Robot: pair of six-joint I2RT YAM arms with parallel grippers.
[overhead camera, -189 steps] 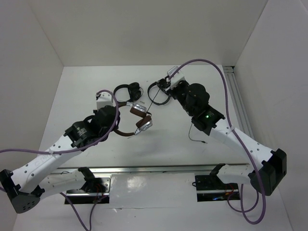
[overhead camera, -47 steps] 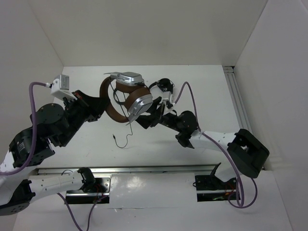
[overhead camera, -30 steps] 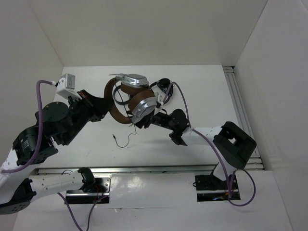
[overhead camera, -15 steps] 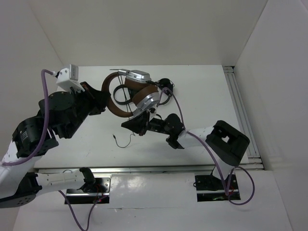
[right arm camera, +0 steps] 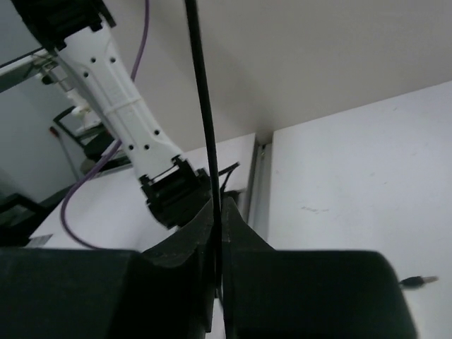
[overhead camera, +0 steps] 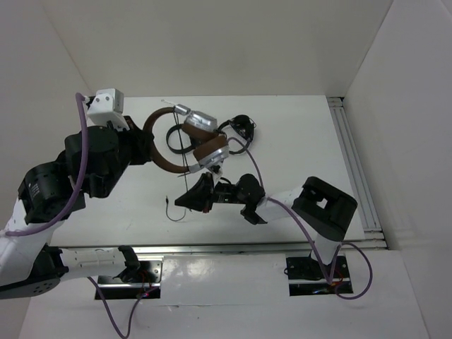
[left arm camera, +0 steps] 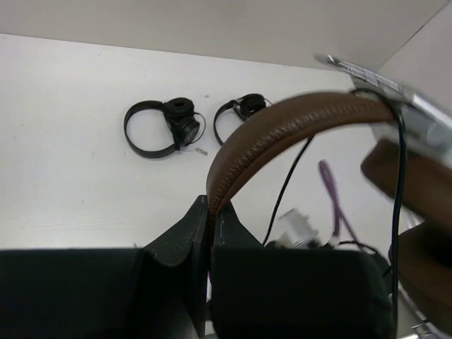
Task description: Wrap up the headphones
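White bench; cable-winding looks under way.
Clamped on the headband, left pincer holds the headphones aloft; right pincer grips the cable rising above it. Next, likely: loop it round the headband.

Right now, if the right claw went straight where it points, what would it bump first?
Going straight, the right gripper would probably meet the left arm's black joint near its base, though depth is unclear.

The headphones sit tilted above the bench, with the brown headband to the left and 2 silver earcups to the right. Their thin black cable drops straight toward the bench.
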